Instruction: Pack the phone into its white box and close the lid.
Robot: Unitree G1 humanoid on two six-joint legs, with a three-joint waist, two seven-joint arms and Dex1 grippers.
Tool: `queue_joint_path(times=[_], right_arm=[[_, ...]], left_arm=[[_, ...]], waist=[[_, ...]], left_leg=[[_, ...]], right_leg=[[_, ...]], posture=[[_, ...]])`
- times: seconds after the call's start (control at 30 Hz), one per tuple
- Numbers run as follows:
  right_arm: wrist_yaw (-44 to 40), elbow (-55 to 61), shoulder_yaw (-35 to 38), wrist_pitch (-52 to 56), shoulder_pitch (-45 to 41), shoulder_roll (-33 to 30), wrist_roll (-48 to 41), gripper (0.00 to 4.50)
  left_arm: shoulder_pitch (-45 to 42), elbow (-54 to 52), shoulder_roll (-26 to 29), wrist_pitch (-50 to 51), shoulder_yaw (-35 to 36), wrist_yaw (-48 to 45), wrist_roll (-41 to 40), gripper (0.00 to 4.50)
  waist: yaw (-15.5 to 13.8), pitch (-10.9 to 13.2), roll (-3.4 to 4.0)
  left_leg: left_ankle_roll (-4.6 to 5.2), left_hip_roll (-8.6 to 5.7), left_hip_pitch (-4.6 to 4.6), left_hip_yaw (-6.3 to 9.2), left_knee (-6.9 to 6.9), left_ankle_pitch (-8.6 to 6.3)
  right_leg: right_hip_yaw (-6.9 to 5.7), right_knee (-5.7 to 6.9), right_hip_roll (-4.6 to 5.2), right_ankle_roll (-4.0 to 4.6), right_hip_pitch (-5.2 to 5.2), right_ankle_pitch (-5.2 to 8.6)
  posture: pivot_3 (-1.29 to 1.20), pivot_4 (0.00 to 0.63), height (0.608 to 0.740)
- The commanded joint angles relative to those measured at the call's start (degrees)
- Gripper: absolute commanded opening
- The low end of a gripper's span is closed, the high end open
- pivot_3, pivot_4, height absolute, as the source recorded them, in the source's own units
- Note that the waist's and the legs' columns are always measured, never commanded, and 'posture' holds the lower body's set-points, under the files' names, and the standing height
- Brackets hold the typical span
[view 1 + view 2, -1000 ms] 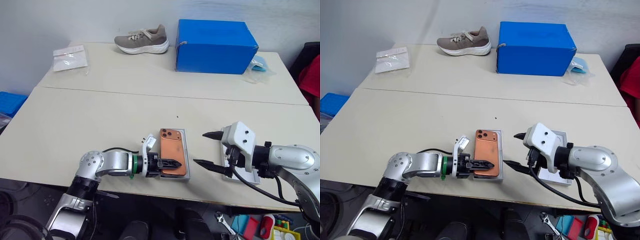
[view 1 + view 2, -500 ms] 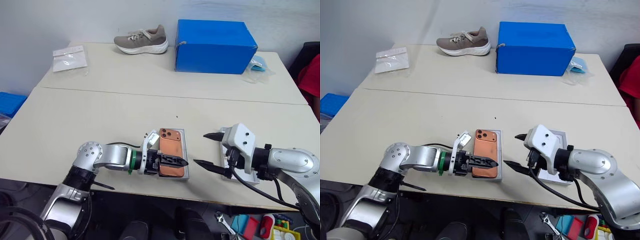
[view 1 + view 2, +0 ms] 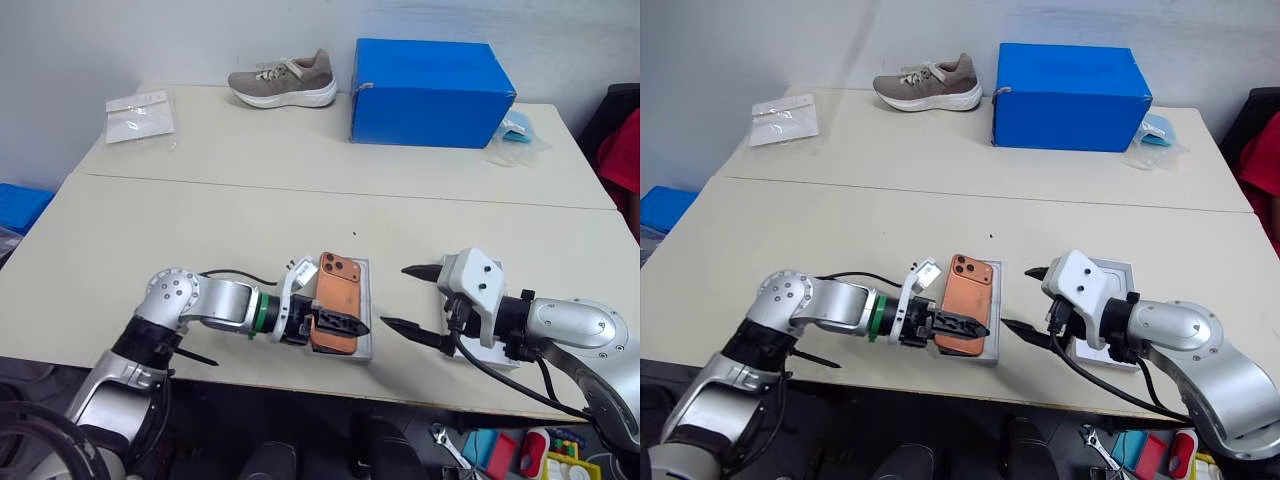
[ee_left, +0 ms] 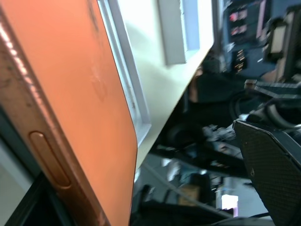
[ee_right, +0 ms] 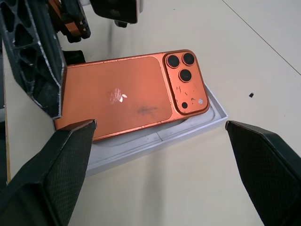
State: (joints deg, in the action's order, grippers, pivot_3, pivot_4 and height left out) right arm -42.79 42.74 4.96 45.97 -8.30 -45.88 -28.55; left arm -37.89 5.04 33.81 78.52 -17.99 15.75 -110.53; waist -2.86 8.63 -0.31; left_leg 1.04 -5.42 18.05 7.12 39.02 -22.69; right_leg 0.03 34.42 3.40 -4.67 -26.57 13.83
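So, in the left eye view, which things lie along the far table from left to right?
Plastic bag → shoe → big blue box → light-blue packet.

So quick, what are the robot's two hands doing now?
Left gripper: open over the phone, not gripping.
Right gripper: open, holding nothing.

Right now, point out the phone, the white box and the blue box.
phone (image 5: 117, 96): right wrist view, middle of its orange back.
white box (image 5: 214, 107): right wrist view, rim corner beside the camera cluster.
blue box (image 3: 430, 95): left eye view, front face.
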Motion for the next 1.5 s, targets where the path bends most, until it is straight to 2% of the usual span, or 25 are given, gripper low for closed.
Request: queue_joint_path(times=[0.03,0.33,0.67,0.87,1.0,1.5], right_arm=[[0.33,2.15,0.52,-1.72,0.12,-0.02,-0.66,4.50],[-2.81,3.08,0.87,-3.27,1.43,-0.85,-3.55,4.50],[-3.38,3.20,-0.44,-3.84,1.46,-1.11,-4.43,4.50],[-3.63,3.06,-0.61,-4.65,2.28,-1.40,-4.30,4.50],[-3.73,3.12,-0.62,-4.80,2.44,-1.56,-4.35,4.50],[-3.36,3.36,-0.85,-4.19,1.73,-1.57,-4.62,4.50]], left_arm=[[-1.42,-1.49,1.49,0.47,0.33,-1.86,-0.53,4.47],[-3.28,-0.80,2.73,0.42,0.01,-4.38,-2.47,4.47],[-4.41,0.20,0.14,-1.47,-0.62,-0.84,-2.47,4.47],[-5.22,-0.94,2.06,0.45,-1.09,-2.46,-2.47,4.47],[-6.17,0.14,0.87,0.48,0.63,-4.77,-2.47,4.47],[-7.84,-0.92,6.07,2.53,-2.39,-5.59,-2.47,4.47]], waist=[[0.01,0.00,0.00],[-0.06,0.06,-0.02],[-0.01,0.13,-0.05],[-0.07,0.14,-0.05],[-0.11,0.14,-0.05],[-0.07,0.15,-0.06]], left_leg=[[0.00,0.00,0.00,0.00,0.00,0.00],[0.01,0.00,0.03,0.01,-0.01,0.00],[0.01,0.00,0.04,0.03,0.00,0.00],[0.00,0.00,0.04,0.03,0.00,0.00],[0.01,-0.01,0.04,0.03,0.00,0.00],[0.01,0.00,0.05,0.03,0.00,0.00]], right_leg=[[0.00,0.00,0.00,0.00,0.00,0.00],[-0.01,-0.05,0.00,0.00,0.00,0.00],[-0.02,-0.06,0.00,0.00,-0.01,0.00],[-0.02,-0.04,0.00,0.00,-0.01,0.00],[-0.02,-0.05,0.01,0.00,-0.01,0.00],[-0.03,-0.05,0.01,0.00,-0.01,0.00]], posture=[[0.00,0.150,0.740],[0.00,0.150,0.740],[0.00,0.150,0.740],[0.00,0.150,0.740],[0.00,0.150,0.740],[0.00,0.150,0.740]])
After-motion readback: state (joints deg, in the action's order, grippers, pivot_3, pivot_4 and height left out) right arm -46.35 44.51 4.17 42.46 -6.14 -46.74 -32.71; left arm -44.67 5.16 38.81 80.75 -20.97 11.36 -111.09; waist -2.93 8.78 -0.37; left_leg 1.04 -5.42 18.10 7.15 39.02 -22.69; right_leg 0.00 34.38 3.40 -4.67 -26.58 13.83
